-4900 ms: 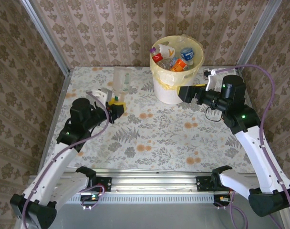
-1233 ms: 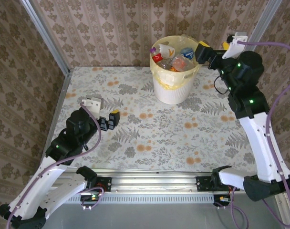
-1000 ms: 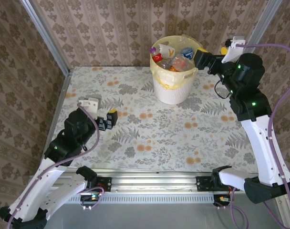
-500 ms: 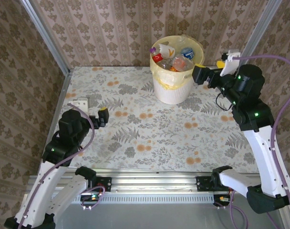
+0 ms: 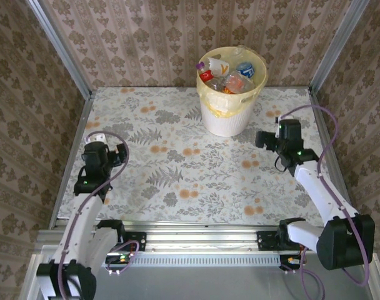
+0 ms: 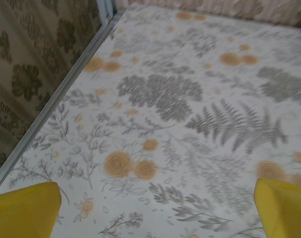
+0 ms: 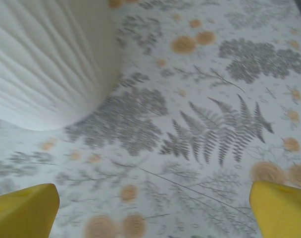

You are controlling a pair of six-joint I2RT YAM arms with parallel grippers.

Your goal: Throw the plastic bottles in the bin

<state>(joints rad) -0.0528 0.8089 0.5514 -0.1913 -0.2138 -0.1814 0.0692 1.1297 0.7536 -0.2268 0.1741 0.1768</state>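
Now that both arms are pulled back toward their bases, left gripper (image 5: 122, 154) and right gripper (image 5: 260, 139) are spread wide, empty. Plastic bottles (image 5: 230, 78) sit heaped in the bin (image 5: 222, 119); task looks done.

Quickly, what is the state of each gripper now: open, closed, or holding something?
Left gripper with yellow fingertips: open, holding nothing.
Right gripper with yellow fingertips: open, holding nothing.
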